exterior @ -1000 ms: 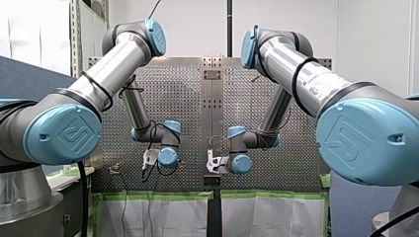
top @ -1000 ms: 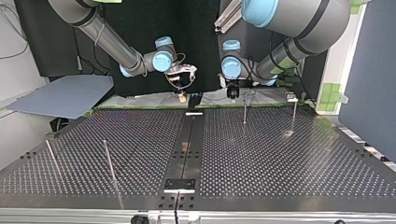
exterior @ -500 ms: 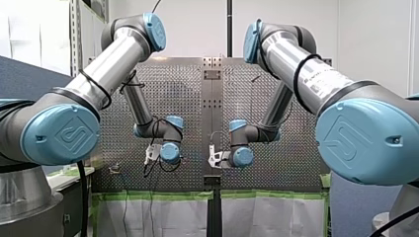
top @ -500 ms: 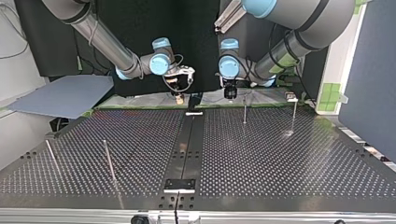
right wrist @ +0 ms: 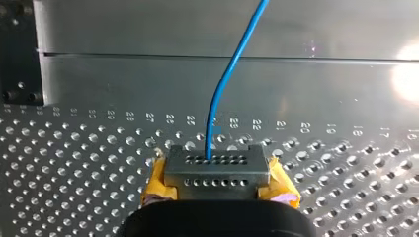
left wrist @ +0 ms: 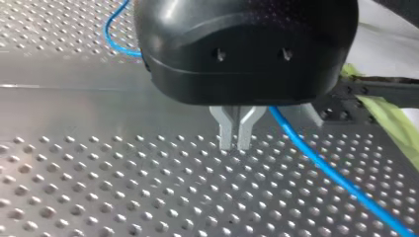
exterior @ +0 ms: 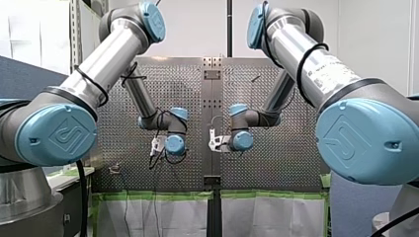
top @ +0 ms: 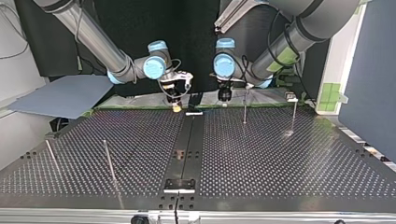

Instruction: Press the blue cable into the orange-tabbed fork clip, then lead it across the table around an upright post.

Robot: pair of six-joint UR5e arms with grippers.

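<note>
Dark connector block on blue cable's end pinched in right end effector (right wrist: pixel 217 170), wrist-view only; left end effector (left wrist: pixel 235 140) closed.

Perforated table (top: pixel 280 158), upright posts (top: pixel 109 161), blue cable (right wrist: pixel 217 94)

Arms: two – my left arm (exterior: pixel 99 64), my right arm (exterior: pixel 316 69). Grippers: two – left gripper (left wrist: pixel 235 145), right gripper (right wrist: pixel 217 182). One blue cable (right wrist: pixel 212 123). Four upright posts (top: pixel 51 156) (top: pixel 109 160) (top: pixel 244 112) (top: pixel 293 115). One perforated table (top: pixel 280 163).
</note>
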